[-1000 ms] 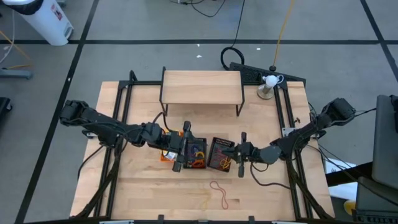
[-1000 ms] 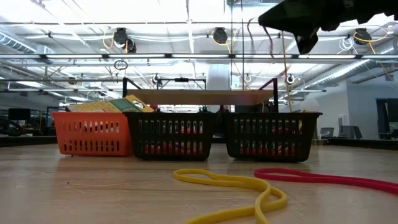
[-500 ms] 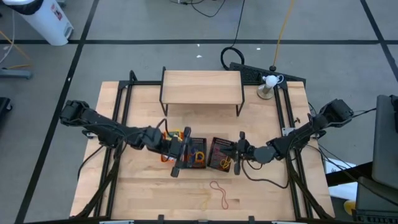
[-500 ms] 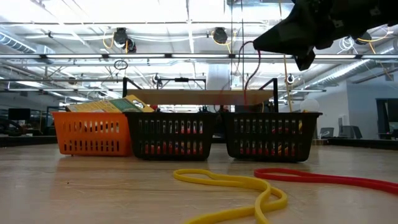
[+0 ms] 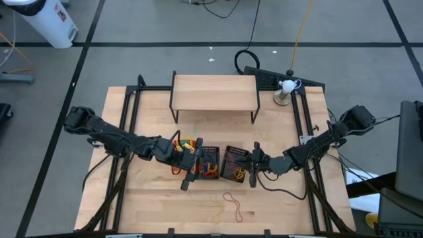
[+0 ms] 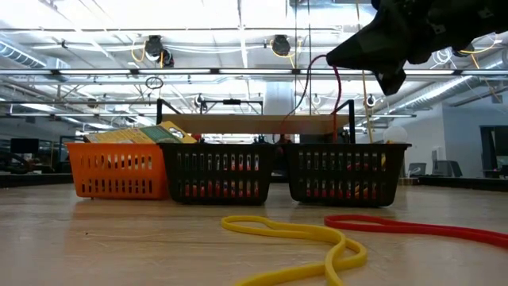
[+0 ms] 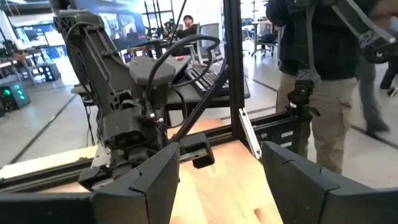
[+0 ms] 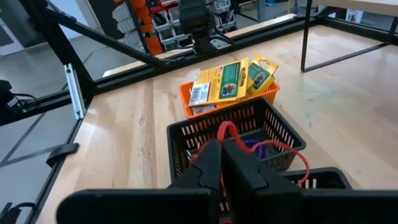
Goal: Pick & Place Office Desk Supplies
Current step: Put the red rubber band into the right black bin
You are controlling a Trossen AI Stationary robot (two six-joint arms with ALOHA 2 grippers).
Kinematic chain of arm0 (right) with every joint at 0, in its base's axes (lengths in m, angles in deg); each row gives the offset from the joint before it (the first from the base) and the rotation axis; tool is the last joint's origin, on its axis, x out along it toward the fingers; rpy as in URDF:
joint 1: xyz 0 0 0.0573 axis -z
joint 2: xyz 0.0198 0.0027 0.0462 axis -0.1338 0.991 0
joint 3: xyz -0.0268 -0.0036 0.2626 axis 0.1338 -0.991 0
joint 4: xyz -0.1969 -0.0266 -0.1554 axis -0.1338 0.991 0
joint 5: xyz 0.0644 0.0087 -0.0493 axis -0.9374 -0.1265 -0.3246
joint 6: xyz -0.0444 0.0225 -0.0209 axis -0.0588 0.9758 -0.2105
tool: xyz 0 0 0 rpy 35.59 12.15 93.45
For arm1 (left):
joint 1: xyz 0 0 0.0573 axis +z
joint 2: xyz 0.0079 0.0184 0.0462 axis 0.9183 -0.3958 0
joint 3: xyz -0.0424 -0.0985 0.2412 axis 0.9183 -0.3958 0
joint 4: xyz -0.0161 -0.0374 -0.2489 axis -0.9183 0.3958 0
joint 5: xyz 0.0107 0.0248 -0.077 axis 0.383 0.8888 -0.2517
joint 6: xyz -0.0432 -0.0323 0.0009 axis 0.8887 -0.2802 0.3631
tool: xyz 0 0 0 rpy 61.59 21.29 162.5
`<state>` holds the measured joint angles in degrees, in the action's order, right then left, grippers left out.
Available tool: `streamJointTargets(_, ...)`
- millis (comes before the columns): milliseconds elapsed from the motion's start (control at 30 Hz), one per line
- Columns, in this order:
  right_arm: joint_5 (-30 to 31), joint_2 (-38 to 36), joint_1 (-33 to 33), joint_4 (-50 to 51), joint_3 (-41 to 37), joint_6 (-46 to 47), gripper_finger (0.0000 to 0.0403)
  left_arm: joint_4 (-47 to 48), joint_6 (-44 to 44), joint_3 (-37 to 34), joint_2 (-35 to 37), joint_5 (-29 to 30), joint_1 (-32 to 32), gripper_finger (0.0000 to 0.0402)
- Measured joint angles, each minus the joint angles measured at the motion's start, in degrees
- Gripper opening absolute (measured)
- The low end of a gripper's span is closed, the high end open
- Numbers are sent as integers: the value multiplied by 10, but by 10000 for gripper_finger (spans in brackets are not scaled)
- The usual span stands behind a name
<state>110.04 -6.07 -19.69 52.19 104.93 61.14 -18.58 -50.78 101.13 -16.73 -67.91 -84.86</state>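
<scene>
Three mesh bins stand in a row mid-table. The orange bin holds yellow-and-green packs. The middle black bin and the right black bin hold coloured rubber bands. My right gripper hovers over the right black bin, shut on a red rubber band. My left gripper stands open and level above the middle black bin, with nothing between its fingers. My right gripper pinches the red band's top bend between its two shut fingers. The fingers come nearly level from the table's right. The band hangs slack below them as a loop, and its lower end drops behind the right black bin's rim.
A yellow band and a red band lie loose on the table near the front edge. The light wooden shelf stands at the back. In the left wrist view a person stands beyond the table.
My right gripper has rolled about its own line and sunk slightly. The red band now hangs lower from it as a wider loop above the right black bin. My left gripper has swung a little toward the table's near edge and stays open.
</scene>
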Motion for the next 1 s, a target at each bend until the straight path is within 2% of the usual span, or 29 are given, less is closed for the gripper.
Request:
streamJointTargets(267,0,0,0,7,0,9,0,0,64,0,0,-1,0,225)
streamJointTargets(400,0,-2,2,20,0,9,0,2,68,0,0,-1,-3,225)
streamJointTargets(767,-5,-30,14,173,0,97,0,16,61,0,0,-2,-12,225)
streamJointTargets(1000,-63,-30,28,246,0,158,0,17,55,0,0,0,-9,225)
